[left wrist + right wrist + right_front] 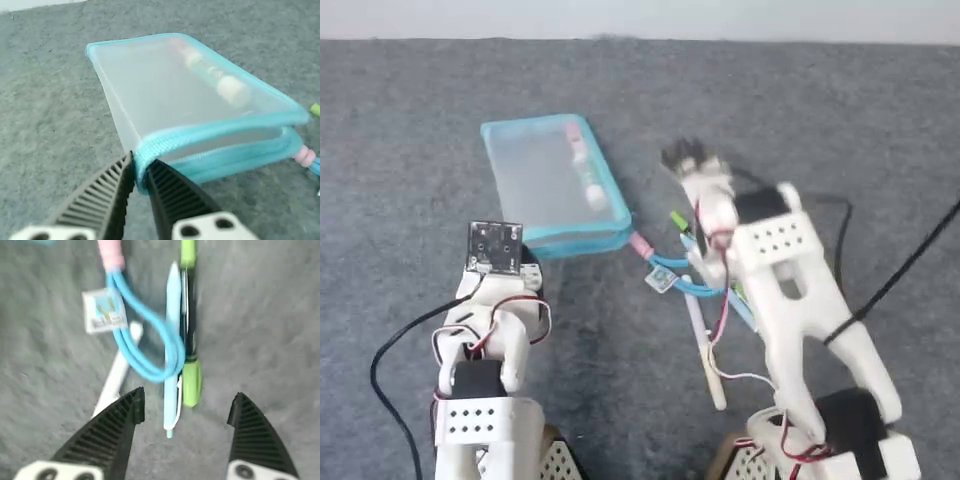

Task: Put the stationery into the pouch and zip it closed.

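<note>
Strap lying across my pick

My right end effector (189,395) hangs released over the light blue pen (172,300) and green pen (191,375). The blue strap (142,369) loops across both. If I close here, I judge I could snag that strap and jerk the pouch (190,95). The pouch lies toward the desk's (410,100) far edge, and my left end effector (140,172) is clenched on its near corner.

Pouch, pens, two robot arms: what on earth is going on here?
The left gripper pinches a corner of the pouch, which lies on the table. The right gripper hangs open over the pens lying beside the pouch, with a blue cord looped across one. These pens are not in the pouch yet.
</note>
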